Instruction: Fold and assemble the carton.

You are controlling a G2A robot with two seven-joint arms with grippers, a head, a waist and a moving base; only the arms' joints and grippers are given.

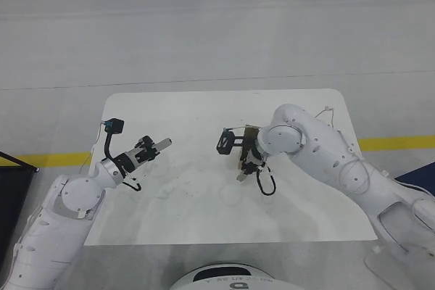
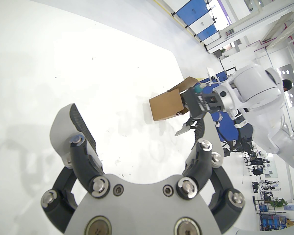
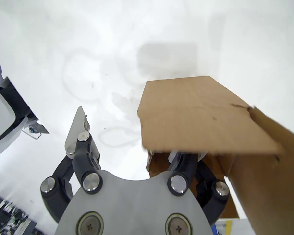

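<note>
Now the right hand, spread wide, has one finger under a flap of the carton just 3 o'clock of the worktop centre, likely bracing it for folding, while the left hand hangs open at 9 o'clock.

The left arm comes in over the counter's left edge, forearm angled toward the middle. The left gripper hangs above the left half with its jaws spread wide. The right arm crosses from the right edge with its elbow bent. The right gripper points down near the counter's centre, one finger standing well out to the side.
</note>
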